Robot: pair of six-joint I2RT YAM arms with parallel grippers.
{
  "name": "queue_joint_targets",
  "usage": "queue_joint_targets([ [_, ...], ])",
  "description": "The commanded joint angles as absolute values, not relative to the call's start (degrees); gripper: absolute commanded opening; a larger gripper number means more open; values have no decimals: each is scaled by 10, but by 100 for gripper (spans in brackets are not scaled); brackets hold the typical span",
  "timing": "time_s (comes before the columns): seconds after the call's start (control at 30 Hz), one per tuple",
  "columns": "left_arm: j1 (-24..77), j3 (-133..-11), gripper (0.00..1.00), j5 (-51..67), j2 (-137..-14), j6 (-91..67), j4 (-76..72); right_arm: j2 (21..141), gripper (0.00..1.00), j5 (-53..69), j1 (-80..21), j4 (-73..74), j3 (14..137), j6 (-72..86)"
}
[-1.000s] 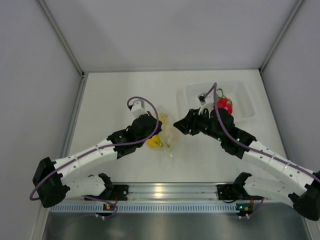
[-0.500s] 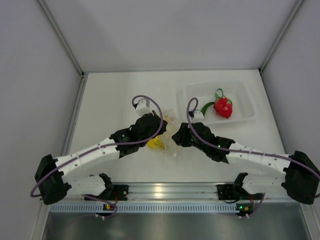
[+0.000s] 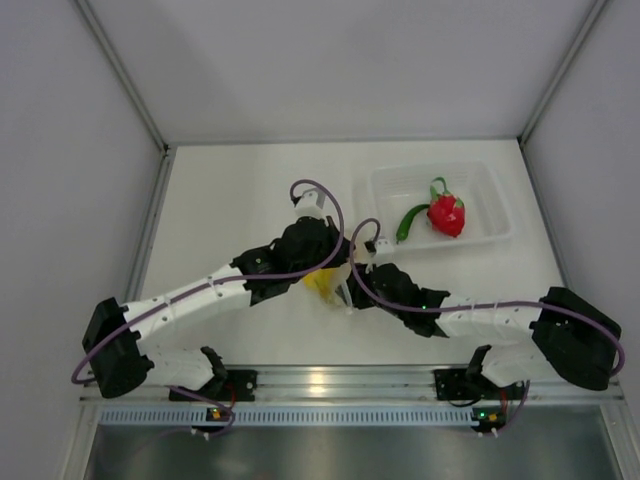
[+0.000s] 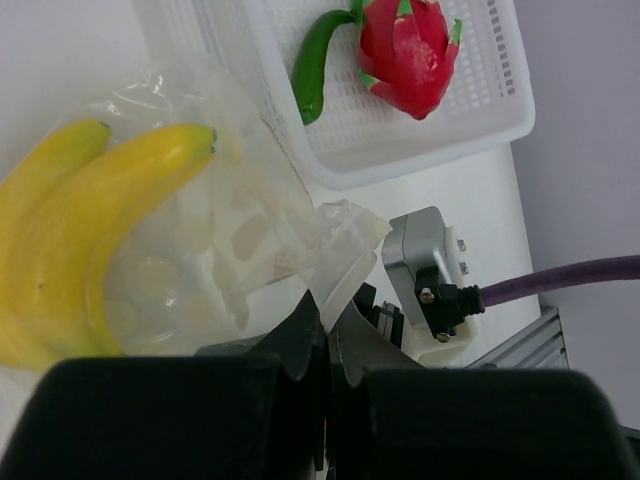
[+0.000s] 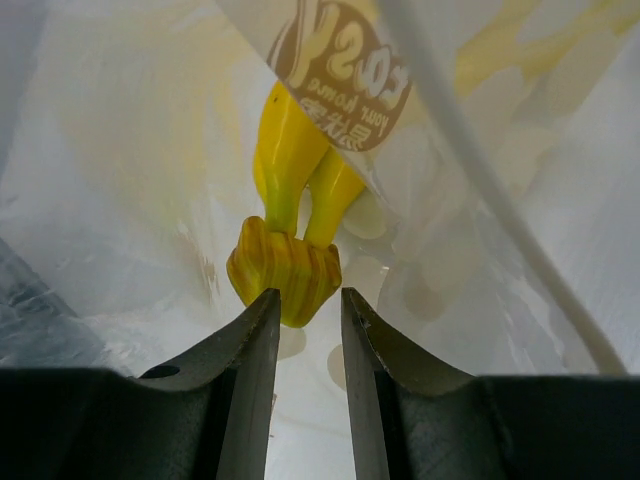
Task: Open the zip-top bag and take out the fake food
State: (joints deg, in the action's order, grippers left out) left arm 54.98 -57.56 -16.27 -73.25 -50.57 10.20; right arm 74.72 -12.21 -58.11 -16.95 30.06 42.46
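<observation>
Both at zip-top bag | left end effector — grasping it | right end effector — came down from above, banana grasp unclear

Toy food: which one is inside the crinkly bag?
The yellow banana bunch. It sits inside the clear bag, while the red fruit and the green piece lie in the white tray.

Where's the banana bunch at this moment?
In the top view, the banana bunch lies mid-table inside the zip-top bag, left of the white tray. The right wrist view shows its stem at the right gripper fingertips.
</observation>
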Motion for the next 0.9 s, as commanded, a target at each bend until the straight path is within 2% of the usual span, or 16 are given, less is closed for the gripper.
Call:
queue_joint_targets([
  [0.0, 551, -607, 0, -134, -737, -485, 66, 709, 32, -163, -597, -230, 280, 393],
  [0.1, 552, -608, 0, -125, -738, -479, 66, 666, 32, -270, -596, -128, 268, 434],
  [0.17, 551, -605, 0, -129, -735, -476, 70, 639, 32, -294, -596, -101, 263, 441],
  [0.27, 549, -604, 0, -135, -735, -475, 83, 635, 33, -219, -597, -156, 254, 385],
  [0.3, 549, -601, 0, -135, -734, -475, 83, 642, 33, -161, -598, -183, 262, 371],
  [0.57, 549, -560, 0, -163, -716, -500, 83, 750, 36, -3, -641, -283, 302, 298],
  [0.7, 549, -535, 0, -183, -698, -523, 82, 798, 38, -27, -663, -339, 311, 319],
  [0.87, 551, -504, 0, -207, -672, -556, 79, 842, 41, -130, -681, -375, 318, 346],
])
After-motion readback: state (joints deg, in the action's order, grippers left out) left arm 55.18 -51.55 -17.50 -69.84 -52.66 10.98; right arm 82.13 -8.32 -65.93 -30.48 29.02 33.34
